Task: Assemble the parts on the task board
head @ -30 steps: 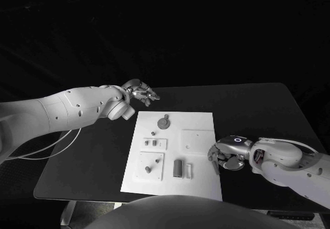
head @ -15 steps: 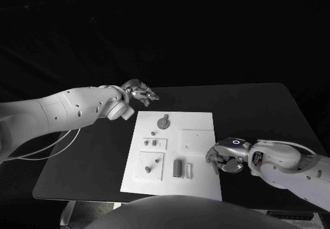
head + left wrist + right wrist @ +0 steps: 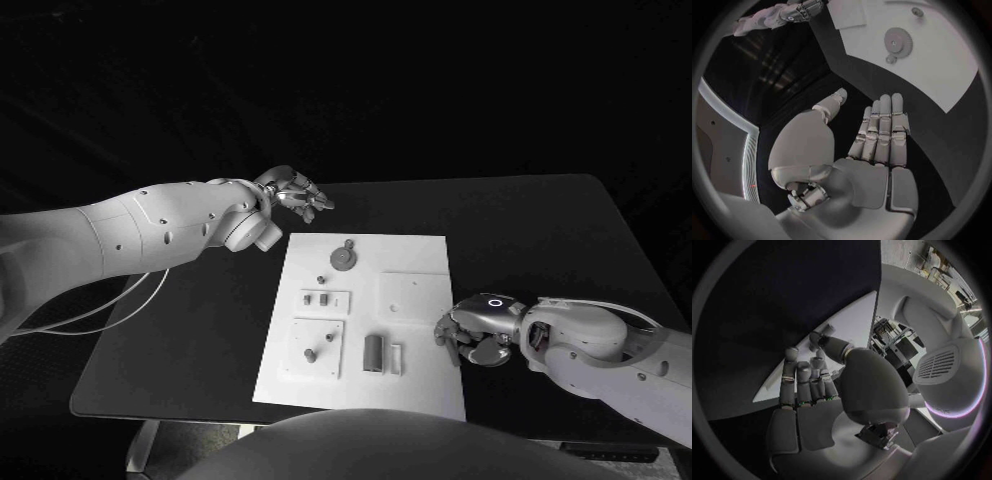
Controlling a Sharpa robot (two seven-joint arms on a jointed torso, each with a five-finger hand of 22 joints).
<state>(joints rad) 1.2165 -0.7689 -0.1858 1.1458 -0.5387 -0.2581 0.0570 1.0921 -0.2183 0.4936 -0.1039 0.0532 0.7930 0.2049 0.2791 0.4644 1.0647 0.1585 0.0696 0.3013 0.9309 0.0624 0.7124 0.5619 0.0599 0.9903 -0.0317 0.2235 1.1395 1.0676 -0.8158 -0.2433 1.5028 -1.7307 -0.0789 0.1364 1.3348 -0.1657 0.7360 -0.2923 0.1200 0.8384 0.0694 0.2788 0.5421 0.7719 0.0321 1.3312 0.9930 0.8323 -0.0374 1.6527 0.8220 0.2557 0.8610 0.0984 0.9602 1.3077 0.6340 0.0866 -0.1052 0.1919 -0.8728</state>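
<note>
Movement since a second ago is small: my right hand [image 3: 473, 331] has slid a little nearer along the right edge of the task board [image 3: 411, 250], while my left hand [image 3: 293, 192] has stayed put. Near me, the right hand sits at the board's right edge, fingers curled loosely inward, gripping nothing I can see; whether its fingertips touch the plate I cannot tell. Bare black table [image 3: 548, 230] lies open beyond it to the right and far side. On the board, the grey parts [image 3: 374, 351] lie in its near half, beside the right hand, and a gear [image 3: 343, 258] lies toward the far edge. Farther off, my left hand hovers just past the board's far left corner, fingers straight and together, thumb apart, holding nothing.
</note>
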